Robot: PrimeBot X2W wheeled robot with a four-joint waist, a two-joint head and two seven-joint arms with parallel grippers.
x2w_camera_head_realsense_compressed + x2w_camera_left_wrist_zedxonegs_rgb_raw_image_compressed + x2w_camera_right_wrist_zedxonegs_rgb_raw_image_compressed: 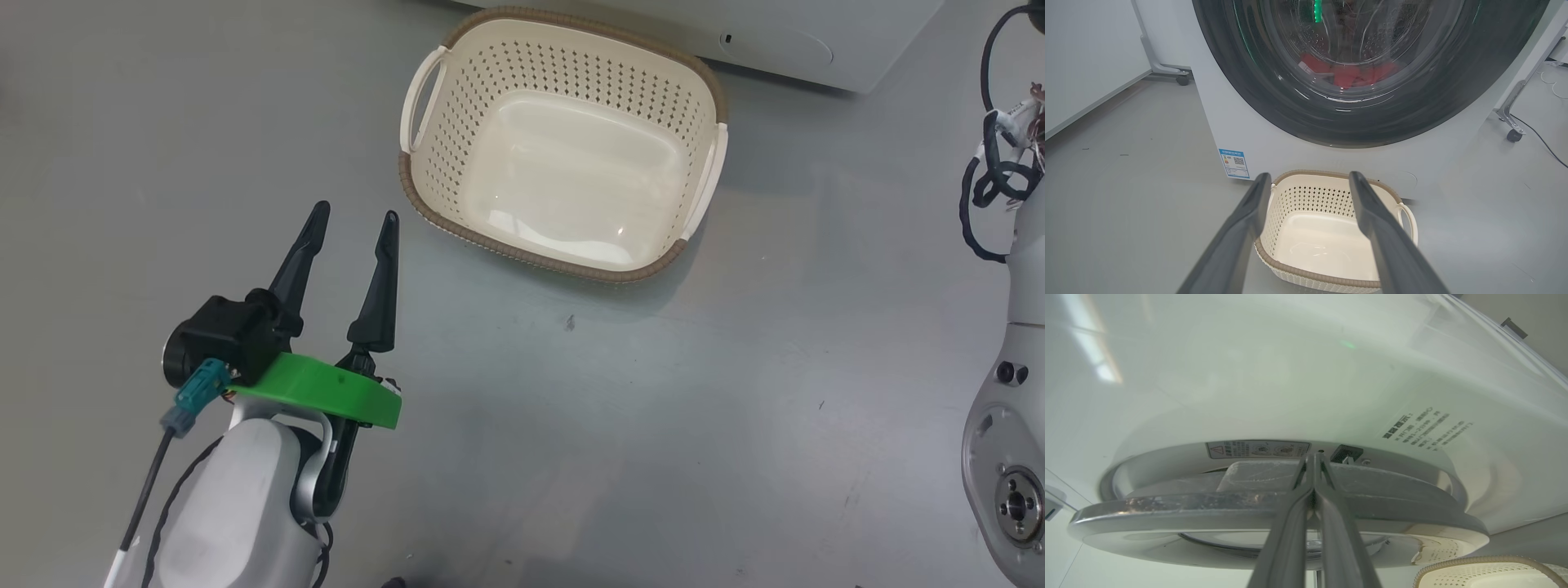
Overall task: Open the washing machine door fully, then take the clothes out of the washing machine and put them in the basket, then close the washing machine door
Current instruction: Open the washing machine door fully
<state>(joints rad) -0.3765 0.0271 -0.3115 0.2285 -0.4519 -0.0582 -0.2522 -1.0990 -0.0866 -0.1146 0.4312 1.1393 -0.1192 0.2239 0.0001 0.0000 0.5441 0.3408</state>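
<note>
Left hand (356,214) hangs empty over the floor (620,457), fingers spread wide, near the basket (563,263). It stands bare, just before the washing machine (1274,151). Farther on, the left wrist view catches the red clothes (1355,75) behind the door (1229,73) glass. From the right wrist, the right hand (1313,457) is pinched together, tips at the door's edge.
</note>
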